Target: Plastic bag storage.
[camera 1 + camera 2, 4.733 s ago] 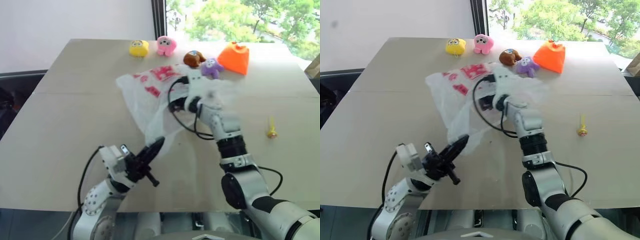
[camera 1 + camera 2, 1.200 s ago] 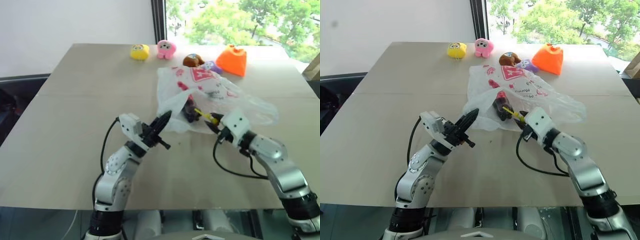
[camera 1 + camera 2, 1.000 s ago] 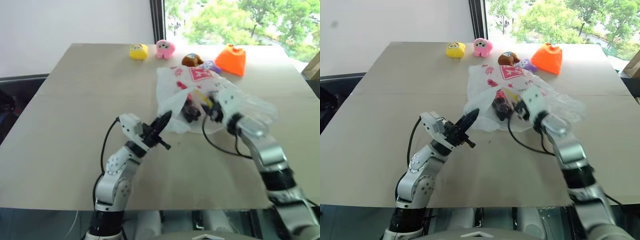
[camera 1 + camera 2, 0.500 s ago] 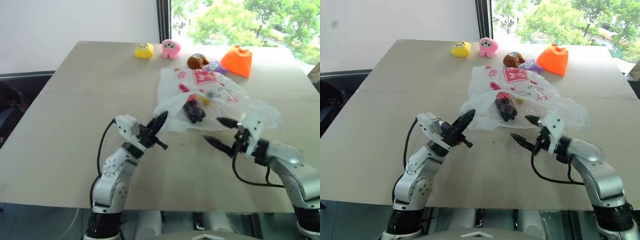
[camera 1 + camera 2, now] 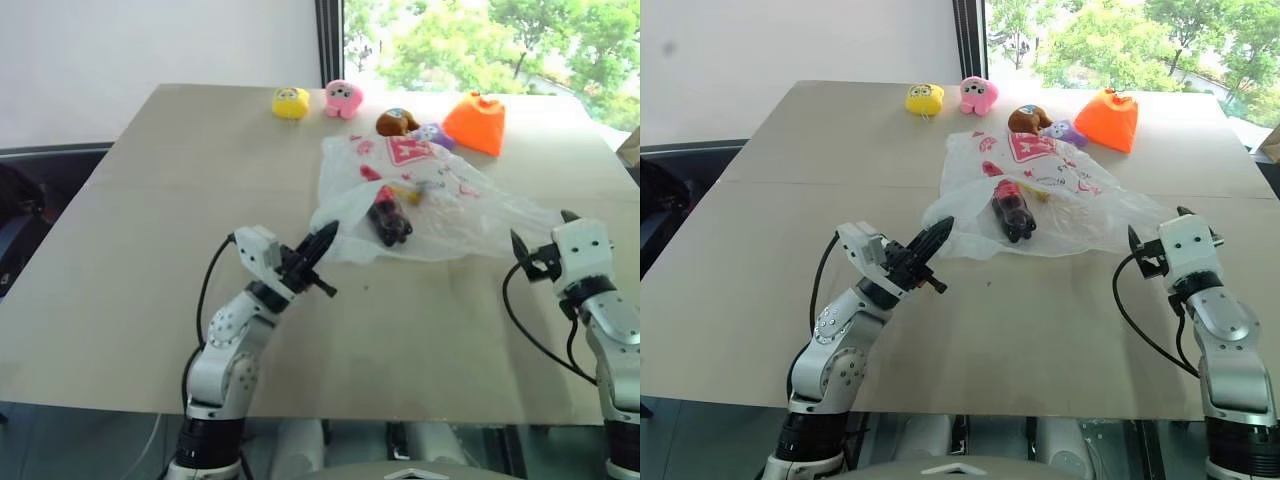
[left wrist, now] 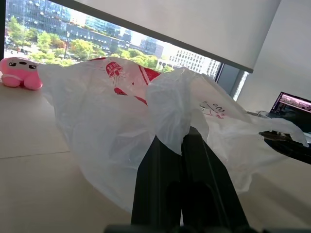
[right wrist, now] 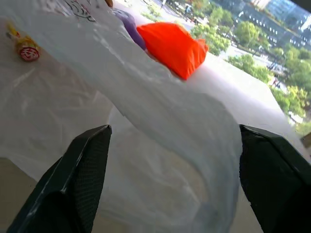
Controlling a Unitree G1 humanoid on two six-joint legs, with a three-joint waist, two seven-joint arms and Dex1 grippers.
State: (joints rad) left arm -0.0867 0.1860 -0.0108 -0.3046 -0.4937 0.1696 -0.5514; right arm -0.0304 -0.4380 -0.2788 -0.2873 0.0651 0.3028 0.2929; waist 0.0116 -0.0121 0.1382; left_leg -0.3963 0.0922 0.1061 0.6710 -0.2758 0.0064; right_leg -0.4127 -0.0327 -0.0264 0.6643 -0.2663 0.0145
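Note:
The plastic bag, thin white with red print, lies crumpled on the table's middle. Inside it show a dark cola bottle and a small yellow toy. My left gripper is shut on a fold of the bag's near left edge; the wrist view has the film pinched between the black fingers. My right gripper stands open at the bag's right end. The bag's film bulges between its two spread fingers.
Along the table's far edge stand a yellow plush, a pink plush, a brown plush, a purple plush and an orange pouch. The bag's far side lies close to the purple plush.
My right gripper put the yellow toy into the bag, drew out open, then swung right to the bag's right end. The left gripper kept its hold and moved a little toward the table's far side.

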